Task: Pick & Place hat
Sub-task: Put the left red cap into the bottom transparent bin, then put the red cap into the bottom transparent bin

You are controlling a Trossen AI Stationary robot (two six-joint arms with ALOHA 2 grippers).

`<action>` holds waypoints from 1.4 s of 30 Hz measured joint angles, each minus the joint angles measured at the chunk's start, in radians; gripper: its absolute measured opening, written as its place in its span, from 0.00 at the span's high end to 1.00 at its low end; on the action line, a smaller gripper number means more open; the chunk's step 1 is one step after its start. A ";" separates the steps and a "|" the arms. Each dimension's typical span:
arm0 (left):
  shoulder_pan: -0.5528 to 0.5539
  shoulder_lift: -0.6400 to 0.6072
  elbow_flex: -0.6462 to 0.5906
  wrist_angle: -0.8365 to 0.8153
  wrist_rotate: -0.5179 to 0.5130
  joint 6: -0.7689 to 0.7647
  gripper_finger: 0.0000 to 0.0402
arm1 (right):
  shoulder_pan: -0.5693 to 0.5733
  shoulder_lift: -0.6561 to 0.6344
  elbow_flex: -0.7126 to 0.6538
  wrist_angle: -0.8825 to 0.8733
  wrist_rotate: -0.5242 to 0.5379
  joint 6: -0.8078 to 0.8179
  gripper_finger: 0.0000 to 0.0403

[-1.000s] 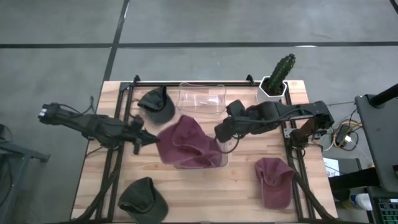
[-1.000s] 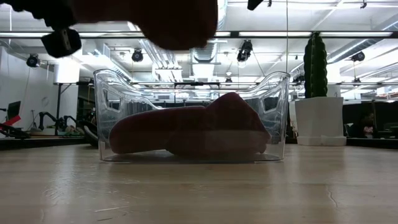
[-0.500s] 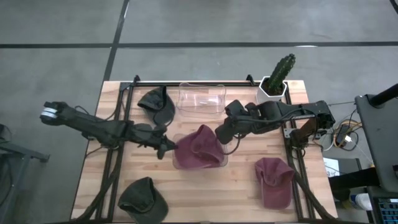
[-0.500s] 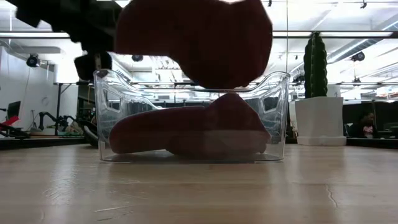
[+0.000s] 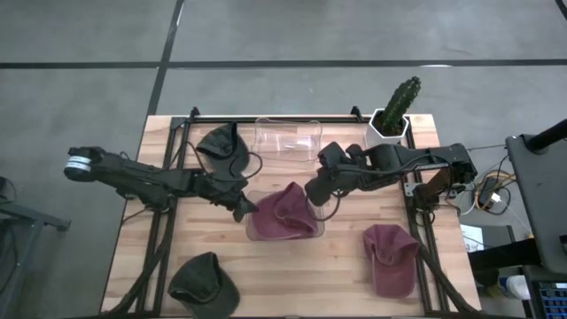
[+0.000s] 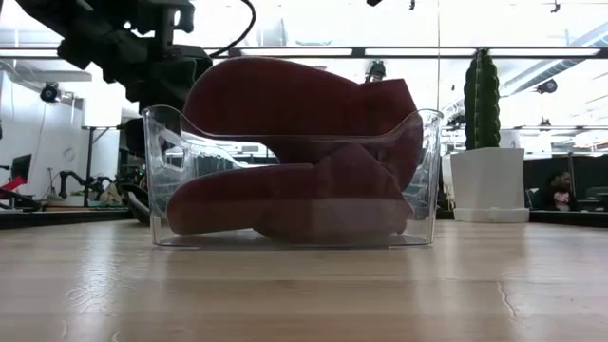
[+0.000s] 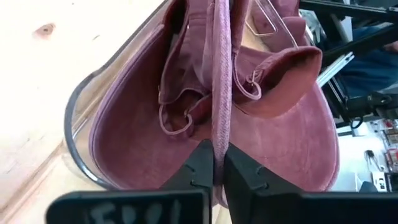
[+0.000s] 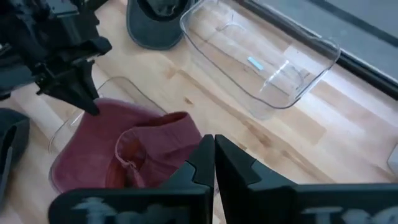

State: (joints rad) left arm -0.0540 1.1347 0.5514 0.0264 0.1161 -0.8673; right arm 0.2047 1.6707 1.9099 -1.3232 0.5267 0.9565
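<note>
The placing step is under way: the left gripper is lowering a maroon hat into the clear bin sitting at the middle of the table. Its jaws are pinching the hat's edge, as the left wrist view is showing, with the fabric squeezed between the two dark fingers. In the low view the hat is sagging over the bin's rim, partly inside and partly above it, resting on another maroon hat that is already lying on the bin's floor. Judging from this, the next move is asking for the jaws to part and let the fabric fall, then for the arm to be lifting clear without dragging the hat back over the wall.

The right gripper is waiting at the bin's far right corner, its jaws pressed together on nothing.

A second clear bin near the table's far edge is holding nothing visible. Outside the bins, a dark hat is lying by the far left corner, another dark hat at the near left corner, and a third maroon hat toward the near right corner. A potted cactus is standing at the far right corner.
</note>
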 joint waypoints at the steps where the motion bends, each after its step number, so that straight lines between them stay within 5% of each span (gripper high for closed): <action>1: 0.000 0.000 0.000 0.000 -0.008 -0.001 0.93 | 0.000 0.000 0.000 0.003 0.001 0.000 0.98; 15: 0.013 -0.116 0.000 -0.046 -0.115 -0.002 0.73 | 0.000 0.000 -0.005 0.035 0.021 0.035 0.98; 24: 0.013 -0.258 0.000 0.094 -0.115 0.006 0.72 | 0.018 0.000 -0.018 -0.019 -0.195 0.205 0.96; 36: 0.013 -0.391 0.000 0.270 -0.114 0.008 0.72 | 0.177 0.002 -0.213 -0.063 -0.380 0.623 0.60; 42: 0.013 -0.402 0.000 0.269 -0.113 0.022 0.72 | 0.274 0.002 -0.336 -0.034 -0.482 0.850 0.52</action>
State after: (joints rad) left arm -0.0414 0.7330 0.5518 0.2955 0.0029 -0.8455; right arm 0.4790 1.6726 1.5742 -1.3575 0.0447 1.8061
